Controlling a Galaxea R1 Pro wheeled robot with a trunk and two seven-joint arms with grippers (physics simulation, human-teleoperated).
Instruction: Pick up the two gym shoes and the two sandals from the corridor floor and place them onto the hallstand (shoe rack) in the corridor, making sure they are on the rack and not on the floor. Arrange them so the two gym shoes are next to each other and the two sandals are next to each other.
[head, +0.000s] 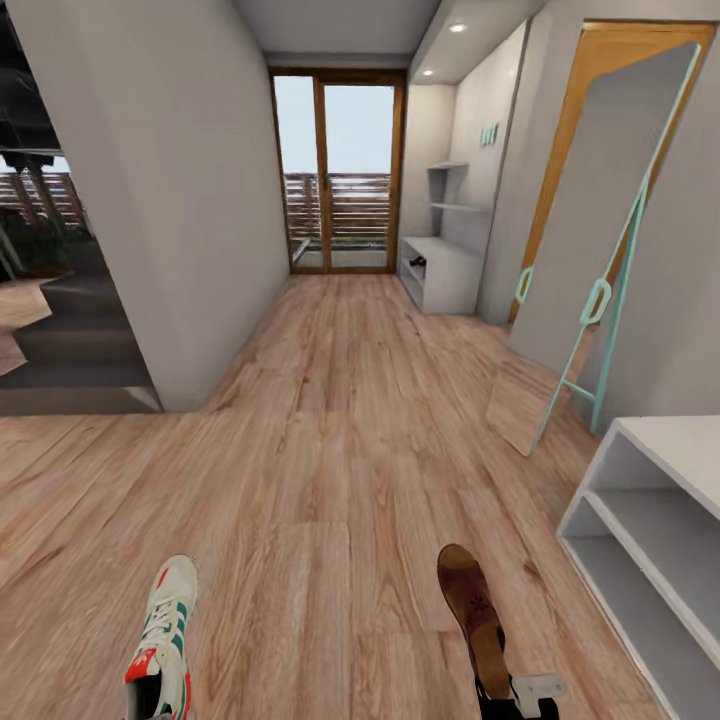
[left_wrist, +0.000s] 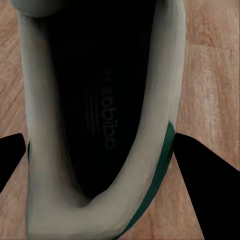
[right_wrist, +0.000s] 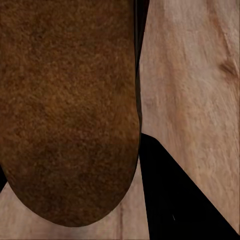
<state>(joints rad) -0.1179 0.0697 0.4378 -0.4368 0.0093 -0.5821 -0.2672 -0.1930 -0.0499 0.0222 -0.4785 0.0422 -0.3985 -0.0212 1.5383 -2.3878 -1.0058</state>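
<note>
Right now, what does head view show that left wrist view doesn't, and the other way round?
Head view alone: the sandal at the right gripper, the hallstand far down the corridor, a leaning mirror, a white shelf unit close on the right. Left wrist view alone: the sneaker's dark insole with its printed lettering, and a dark finger on each side of the shoe. Both: the sneaker and the wood floor.

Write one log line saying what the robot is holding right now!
left gripper: shut on gym shoe | right gripper: shut on sandal | hallstand: far down corridor
</note>
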